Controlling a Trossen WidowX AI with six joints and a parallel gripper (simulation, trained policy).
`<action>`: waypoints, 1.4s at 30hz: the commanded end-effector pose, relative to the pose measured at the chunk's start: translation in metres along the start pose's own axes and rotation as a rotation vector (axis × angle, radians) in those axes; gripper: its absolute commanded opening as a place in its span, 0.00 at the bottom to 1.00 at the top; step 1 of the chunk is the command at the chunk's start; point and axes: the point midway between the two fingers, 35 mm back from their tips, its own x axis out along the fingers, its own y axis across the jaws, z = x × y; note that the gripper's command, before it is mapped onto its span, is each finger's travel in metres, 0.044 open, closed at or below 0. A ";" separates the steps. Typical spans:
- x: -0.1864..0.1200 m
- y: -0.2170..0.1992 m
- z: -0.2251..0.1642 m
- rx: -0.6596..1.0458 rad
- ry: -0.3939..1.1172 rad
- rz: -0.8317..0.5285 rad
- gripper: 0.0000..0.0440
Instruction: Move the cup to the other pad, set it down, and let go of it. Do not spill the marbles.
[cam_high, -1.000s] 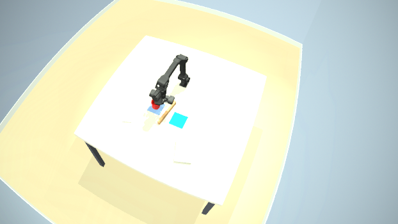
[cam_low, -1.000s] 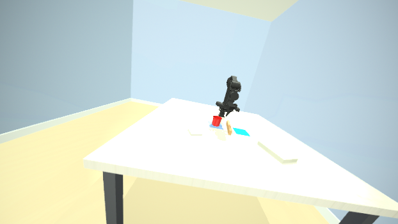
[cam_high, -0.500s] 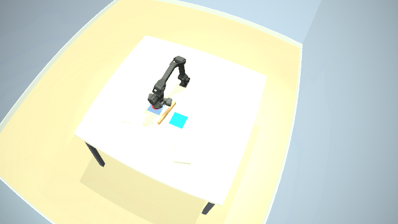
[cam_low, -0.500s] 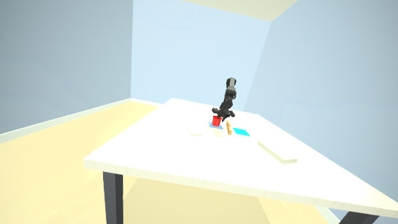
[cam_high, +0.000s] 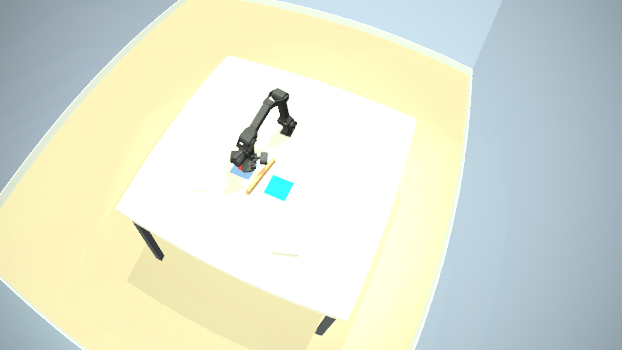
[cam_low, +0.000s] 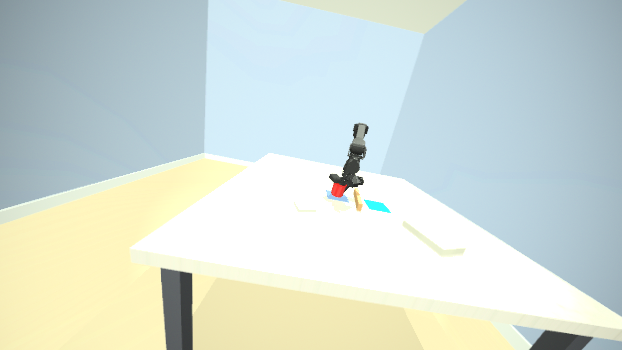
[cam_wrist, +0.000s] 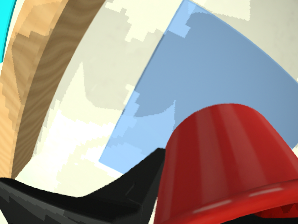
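Has the red cup (cam_high: 240, 168) (cam_low: 338, 190) (cam_wrist: 225, 160) pinched in the gripper (cam_high: 247, 167) (cam_low: 345, 185) (cam_wrist: 200, 185), with one dark finger against its side in the wrist view. Cannot tell the place of the other fingertip, mostly hidden by the cup. Holds it at the blue pad (cam_high: 242, 173) (cam_low: 340, 199) (cam_wrist: 200, 65), leaning a little in the exterior view, rim towards the gripper and narrow end towards the pad. Cannot tell from these angles about contact with the pad – or about marbles inside, out of sight behind the red wall.

Reaches over the table (cam_high: 340, 165) (cam_low: 300, 250) with the arm (cam_high: 260, 117) (cam_low: 358, 148) bent high, gripper low. Shows the wooden bar (cam_high: 261, 176) (cam_low: 358, 200) (cam_wrist: 47, 75) between the two pads, apart from the cup. Lies flat past that bar, in the case of the cyan pad (cam_high: 279, 188) (cam_low: 377, 206) (cam_wrist: 5, 25) – away from the cup. Also shows a small pale slab (cam_high: 198, 190) (cam_low: 305, 206) near the blue pad, and a larger slab (cam_high: 285, 254) (cam_low: 434, 237) beyond the cyan one.
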 end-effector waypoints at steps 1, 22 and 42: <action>-0.005 -0.001 0.002 -0.028 -0.009 0.001 0.00; -0.060 0.011 0.036 -0.142 -0.097 -0.039 0.00; -0.079 0.066 0.084 -0.258 -0.187 -0.074 0.00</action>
